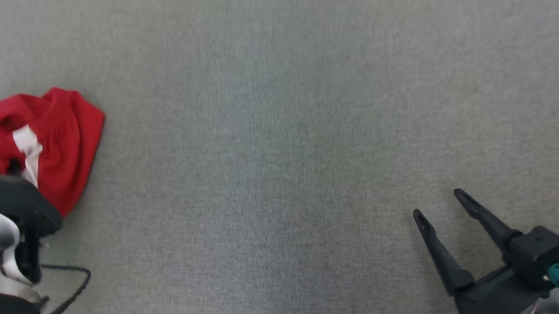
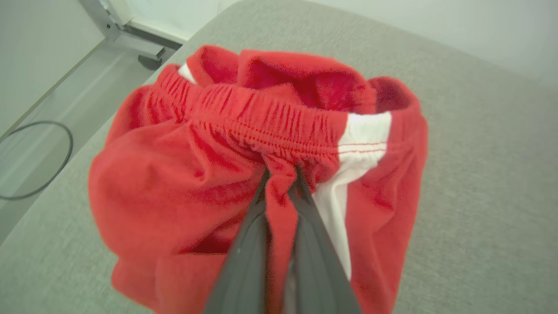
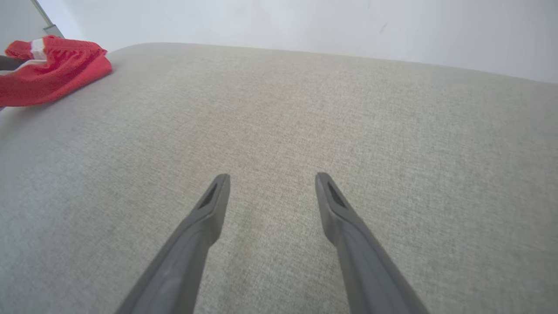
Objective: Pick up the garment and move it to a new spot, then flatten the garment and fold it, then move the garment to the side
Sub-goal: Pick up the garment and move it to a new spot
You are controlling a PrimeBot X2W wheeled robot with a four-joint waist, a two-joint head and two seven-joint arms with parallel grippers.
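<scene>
The garment is a pair of red shorts with a white side stripe, bunched at the far left of the grey surface. In the left wrist view my left gripper is shut on a fold of the garment just below its elastic waistband. In the head view the left arm's wrist covers the garment's near edge and hides the fingers. My right gripper stands open at the lower right, far from the garment, nothing between its fingers. The right wrist view shows the right gripper over bare cloth and the garment at top left.
The grey padded surface stretches wide between the two grippers. Its left edge runs close beside the garment, with floor, a metal frame foot and a looped cable beyond it. A pale wall rises behind the far edge.
</scene>
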